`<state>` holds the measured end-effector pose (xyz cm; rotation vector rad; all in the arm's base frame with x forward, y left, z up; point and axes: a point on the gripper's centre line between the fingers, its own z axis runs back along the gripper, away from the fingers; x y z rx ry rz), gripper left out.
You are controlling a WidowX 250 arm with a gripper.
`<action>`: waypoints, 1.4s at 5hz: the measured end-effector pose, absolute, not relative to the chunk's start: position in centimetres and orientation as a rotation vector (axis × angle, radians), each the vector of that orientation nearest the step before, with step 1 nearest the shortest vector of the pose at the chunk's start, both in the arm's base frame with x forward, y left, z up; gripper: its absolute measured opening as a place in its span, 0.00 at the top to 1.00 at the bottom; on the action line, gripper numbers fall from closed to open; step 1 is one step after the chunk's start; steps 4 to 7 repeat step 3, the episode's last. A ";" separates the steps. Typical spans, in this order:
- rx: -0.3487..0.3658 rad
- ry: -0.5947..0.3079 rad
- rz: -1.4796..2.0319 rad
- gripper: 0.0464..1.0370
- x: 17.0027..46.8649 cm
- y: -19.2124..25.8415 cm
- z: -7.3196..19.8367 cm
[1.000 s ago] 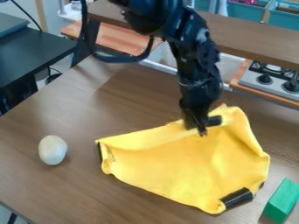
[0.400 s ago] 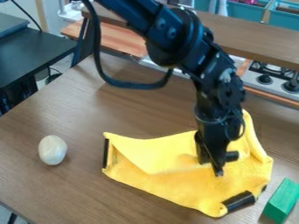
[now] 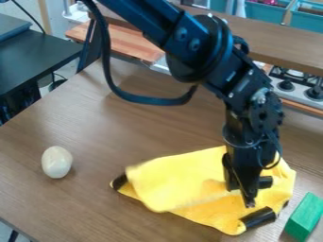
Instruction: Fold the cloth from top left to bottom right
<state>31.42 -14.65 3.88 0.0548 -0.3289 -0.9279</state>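
My gripper (image 3: 246, 197) hangs over the right part of the yellow cloth (image 3: 180, 180), shut on one corner of it. That corner's black patch (image 3: 266, 182) sticks out to the right of the fingers. Folded over itself, the cloth has a flap lying across its left and middle part. A second black corner (image 3: 119, 181) lies at the far left, and a third black corner (image 3: 259, 218) at the lower right, just below the gripper. Part of the cloth is hidden behind the gripper.
A white egg-shaped object (image 3: 56, 162) rests on the brown table (image 3: 95, 127) at the left. The green block (image 3: 304, 217) stands at the lower right, near the cloth. A toy stove (image 3: 294, 87) is at the upper right, behind the table's edge.
My gripper has moved down and to the right, drawing the held corner along. The cloth's upper left part has folded over toward the lower right.
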 end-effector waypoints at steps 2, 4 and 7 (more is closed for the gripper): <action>0.046 -0.257 -0.967 0.83 30.6 -15.5 1.7; 0.034 -0.218 -0.974 0.57 30.5 -15.4 0.4; 0.034 -0.218 -0.974 0.57 30.5 -15.4 0.4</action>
